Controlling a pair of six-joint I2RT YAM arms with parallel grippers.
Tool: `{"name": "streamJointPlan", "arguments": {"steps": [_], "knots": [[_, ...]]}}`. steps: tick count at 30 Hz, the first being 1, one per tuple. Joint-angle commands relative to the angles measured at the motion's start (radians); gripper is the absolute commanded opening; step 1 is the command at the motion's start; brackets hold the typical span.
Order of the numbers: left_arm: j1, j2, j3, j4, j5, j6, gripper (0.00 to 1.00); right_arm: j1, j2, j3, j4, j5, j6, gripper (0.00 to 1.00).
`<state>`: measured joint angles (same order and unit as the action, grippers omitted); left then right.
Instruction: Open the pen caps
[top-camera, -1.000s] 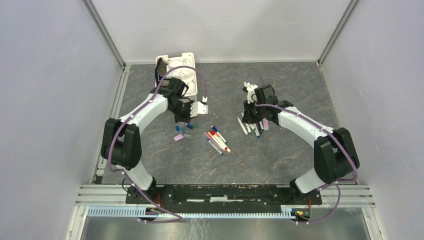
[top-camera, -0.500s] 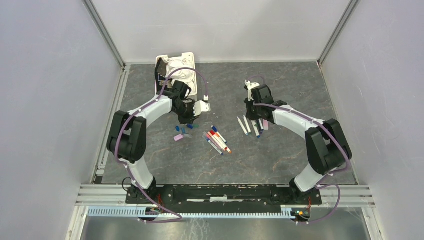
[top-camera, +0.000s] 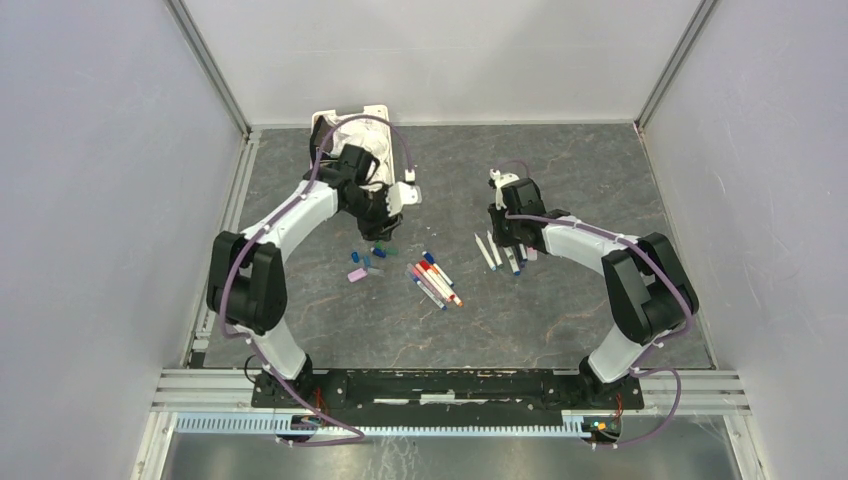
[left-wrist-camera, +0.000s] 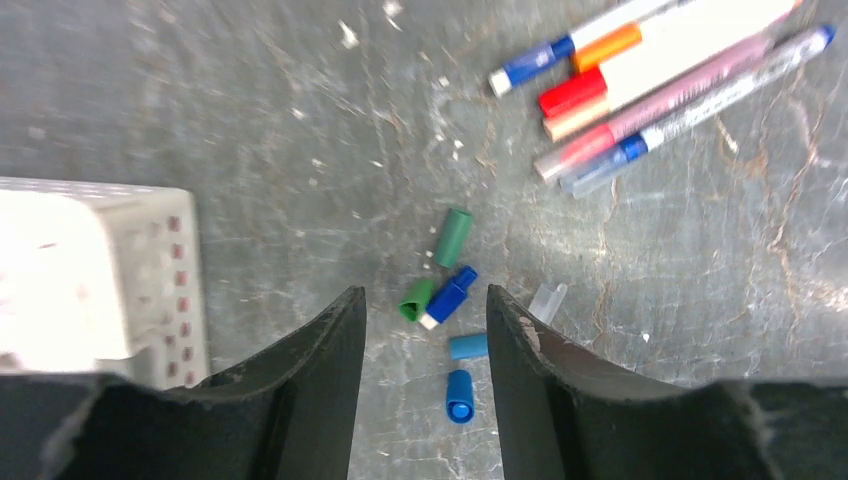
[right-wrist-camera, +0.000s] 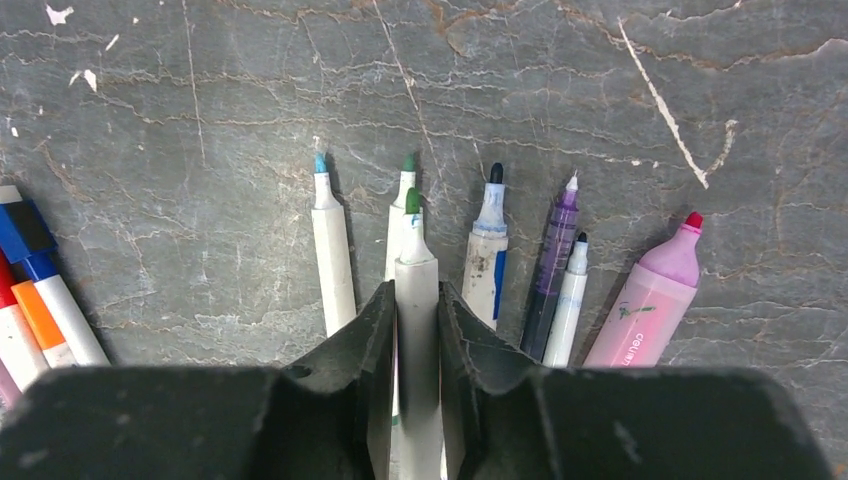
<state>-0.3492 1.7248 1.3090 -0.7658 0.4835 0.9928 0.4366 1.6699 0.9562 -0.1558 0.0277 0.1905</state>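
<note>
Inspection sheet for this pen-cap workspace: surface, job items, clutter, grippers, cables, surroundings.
Surface: dark stone-patterned tabletop with white scuffs and flecks.
Job's things: loose pen caps, green, blue and one clear, lying under the left gripper; capped pens bunched mid-table; uncapped pens in a row.
Clutter: white slotted basket holding white cloth, at the far left.
Grippers: left gripper open and empty above the caps; right gripper shut on a green-tipped pen.
Cables: purple cables run along both arms.
Surroundings: plain pale walls and aluminium frame rails; nothing else seen.
</note>
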Motion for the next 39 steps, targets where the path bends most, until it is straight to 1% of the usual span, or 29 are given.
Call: {"name": "streamJointPlan", "arguments": {"steps": [1, 4, 7, 8, 10, 12, 13, 14, 16, 18, 21, 23, 25, 28, 31, 34, 37, 38, 39], "knots": [[0.016, -0.081, 0.142, -0.054, 0.079, -0.142, 0.55, 0.000, 0.002, -0.016, 0.069, 0.012, 0.015, 0.26], [0.027, -0.105, 0.220, -0.079, 0.051, -0.195, 0.57, 0.000, -0.008, -0.030, 0.081, 0.013, 0.025, 0.33], [0.051, -0.143, 0.279, -0.133, 0.067, -0.186, 0.59, -0.001, -0.025, -0.038, 0.083, 0.015, 0.022, 0.36], [0.063, -0.164, 0.279, -0.131, 0.076, -0.190, 0.60, 0.002, -0.036, -0.041, 0.085, 0.019, 0.023, 0.36], [0.083, -0.214, 0.252, -0.060, 0.066, -0.236, 0.63, 0.007, -0.061, -0.046, 0.088, 0.030, 0.021, 0.38], [0.096, -0.266, 0.203, 0.052, 0.019, -0.323, 0.78, 0.024, -0.090, -0.046, 0.090, 0.046, 0.015, 0.40], [0.107, -0.291, 0.165, 0.112, 0.001, -0.379, 0.94, 0.038, -0.106, -0.042, 0.087, 0.063, 0.008, 0.42], [0.117, -0.312, 0.149, 0.165, -0.018, -0.451, 0.99, 0.056, -0.119, -0.038, 0.085, 0.071, -0.003, 0.45], [0.148, -0.344, 0.112, 0.239, -0.010, -0.561, 1.00, 0.101, -0.145, -0.019, 0.069, 0.078, -0.037, 0.51], [0.171, -0.356, 0.112, 0.251, 0.034, -0.603, 1.00, 0.161, -0.157, 0.000, 0.057, 0.061, -0.063, 0.55], [0.171, -0.335, 0.121, 0.219, 0.048, -0.578, 1.00, 0.253, -0.155, 0.008, 0.043, 0.059, -0.074, 0.55], [0.171, -0.291, 0.154, 0.140, 0.049, -0.573, 1.00, 0.304, -0.140, 0.006, 0.045, 0.064, -0.067, 0.55], [0.171, -0.266, 0.180, 0.088, 0.048, -0.575, 1.00, 0.340, -0.125, 0.009, 0.053, 0.081, -0.064, 0.55], [0.171, -0.279, 0.174, 0.065, 0.050, -0.565, 1.00, 0.371, -0.105, 0.026, 0.052, 0.136, -0.080, 0.55], [0.171, -0.304, 0.159, 0.054, 0.037, -0.536, 1.00, 0.377, -0.116, 0.019, 0.075, 0.143, -0.112, 0.63], [0.171, -0.297, 0.179, 0.000, 0.021, -0.502, 1.00, 0.376, -0.120, 0.028, 0.091, 0.149, -0.123, 0.71], [0.171, -0.305, 0.153, -0.014, 0.034, -0.488, 1.00, 0.376, -0.098, 0.077, 0.053, 0.172, -0.105, 0.79], [0.171, -0.310, 0.141, -0.010, 0.042, -0.486, 1.00, 0.377, -0.087, 0.103, 0.024, 0.204, -0.084, 0.86], [0.171, -0.312, 0.133, -0.007, 0.048, -0.486, 1.00, 0.373, -0.079, 0.115, 0.011, 0.237, -0.062, 0.96]]}}
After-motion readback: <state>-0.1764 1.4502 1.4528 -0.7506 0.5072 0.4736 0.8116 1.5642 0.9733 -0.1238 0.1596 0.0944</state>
